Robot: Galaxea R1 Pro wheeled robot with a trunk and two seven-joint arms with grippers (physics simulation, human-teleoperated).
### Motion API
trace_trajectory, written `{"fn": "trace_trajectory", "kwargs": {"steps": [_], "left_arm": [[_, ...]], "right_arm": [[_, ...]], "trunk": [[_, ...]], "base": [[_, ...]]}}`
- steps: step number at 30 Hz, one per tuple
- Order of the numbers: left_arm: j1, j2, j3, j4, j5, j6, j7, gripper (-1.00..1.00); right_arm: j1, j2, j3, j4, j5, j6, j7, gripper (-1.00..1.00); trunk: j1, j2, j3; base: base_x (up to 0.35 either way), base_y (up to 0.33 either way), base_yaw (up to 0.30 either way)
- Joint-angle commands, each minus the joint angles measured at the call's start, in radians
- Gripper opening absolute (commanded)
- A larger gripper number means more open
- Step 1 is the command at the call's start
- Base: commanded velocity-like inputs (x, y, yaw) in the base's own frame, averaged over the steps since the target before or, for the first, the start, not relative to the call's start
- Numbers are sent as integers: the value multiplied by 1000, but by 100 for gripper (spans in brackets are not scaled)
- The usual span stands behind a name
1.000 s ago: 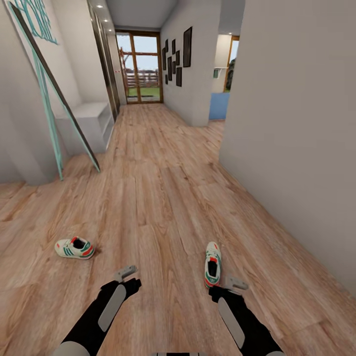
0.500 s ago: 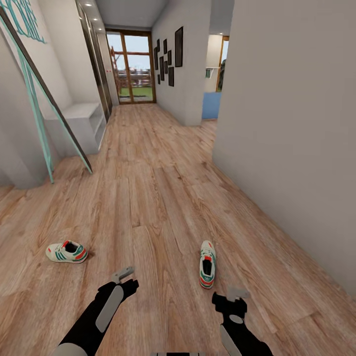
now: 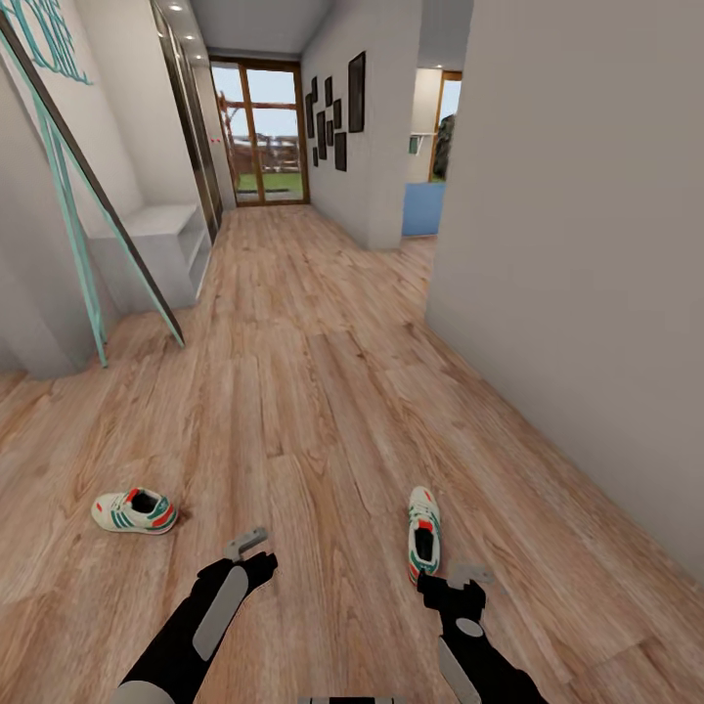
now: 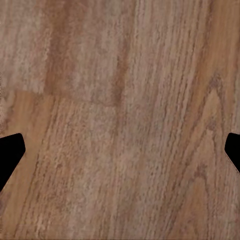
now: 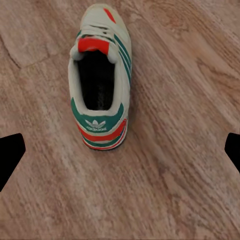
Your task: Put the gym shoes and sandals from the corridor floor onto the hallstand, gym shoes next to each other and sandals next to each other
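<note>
Right wrist view: I've got the right gripper (image 5: 120, 150) spread wide over the near gym shoe (image 5: 100, 75), upright on the floor (image 5: 190, 190). Risk: jaws sit level with the heel, so closing grabs only that end. Left gripper (image 4: 120, 152) also apart; other shoe (image 3: 135, 510) well off left.

Even, bright render; daylight enters through the glass door (image 3: 262, 132) upper centre, with ceiling spotlights (image 3: 174, 9) upper left. Shadows are faint, wrist views soft.
</note>
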State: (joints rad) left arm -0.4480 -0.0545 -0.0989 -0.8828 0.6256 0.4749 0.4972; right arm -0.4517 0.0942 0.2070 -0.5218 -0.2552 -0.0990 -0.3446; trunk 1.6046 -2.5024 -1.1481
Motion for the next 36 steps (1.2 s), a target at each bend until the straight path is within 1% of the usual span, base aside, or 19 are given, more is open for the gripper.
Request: {"fn": "trace_trajectory", "kwargs": {"steps": [1, 4, 7, 9, 11, 13, 14, 17, 22, 27, 33, 34, 36], "left_arm": [[0, 0, 0, 0, 0, 0, 0, 100], [0, 0, -1, -1, 0, 1, 3, 100], [0, 1, 0, 0, 0, 2, 3, 100], [0, 1, 0, 0, -1, 2, 4, 100], [0, -1, -3, 1, -2, 2, 7, 100], [0, -1, -7, 1, -3, 2, 8, 100], [0, -1, -13, 1, -3, 2, 8, 100], [0, 1, -59, 2, -5, 1, 13, 100], [0, 4, -84, 2, -6, 1, 16, 100], [-1, 6, -79, 3, 3, 7, 12, 100], [-1, 6, -73, 0, 8, 9, 11, 100], [-1, 5, -67, -1, 8, 9, 11, 100], [-1, 1, -35, -4, 11, 10, 11, 100]], "right_arm": [[-1, 0, 0, 0, 0, 0, 1, 100], [-3, 0, 0, 0, 3, 2, 5, 100], [-5, -1, 0, 0, 7, 10, 29, 100], [-18, -8, 0, 1, 6, 31, 59, 100], [-33, -30, -3, 1, 4, 59, 89, 100], [-35, -33, -3, 2, 3, 62, 92, 100], [-36, -35, -4, 2, 3, 64, 94, 100], [-39, -42, -5, 2, 1, 70, 93, 100], [-40, -45, -6, 2, 1, 75, 90, 100], [-41, -42, -5, 5, 1, 102, 90, 100], [-42, -41, -5, 24, 0, 136, 91, 100], [-42, -41, -5, 26, 0, 139, 91, 100], [-43, -41, -5, 30, 0, 144, 91, 100]], "trunk": [[0, 0, 0], [0, 0, 0], [0, 0, 0], [0, 0, 0], [0, 0, 0], [0, 0, 0], [0, 0, 0], [0, 0, 0], [0, 0, 0], [0, 0, 0], [0, 0, 0], [0, 0, 0], [0, 0, 0]], "base": [[245, 156, 0], [140, 81, 0], [72, 42, 0], [41, 24, 0], [17, 10, 0], [9, 6, 0], [8, 4, 0], [88, 2, 0], [257, -2, 0], [251, -25, 0], [83, -9, 0], [35, -4, 0], [20, -2, 0]]}}
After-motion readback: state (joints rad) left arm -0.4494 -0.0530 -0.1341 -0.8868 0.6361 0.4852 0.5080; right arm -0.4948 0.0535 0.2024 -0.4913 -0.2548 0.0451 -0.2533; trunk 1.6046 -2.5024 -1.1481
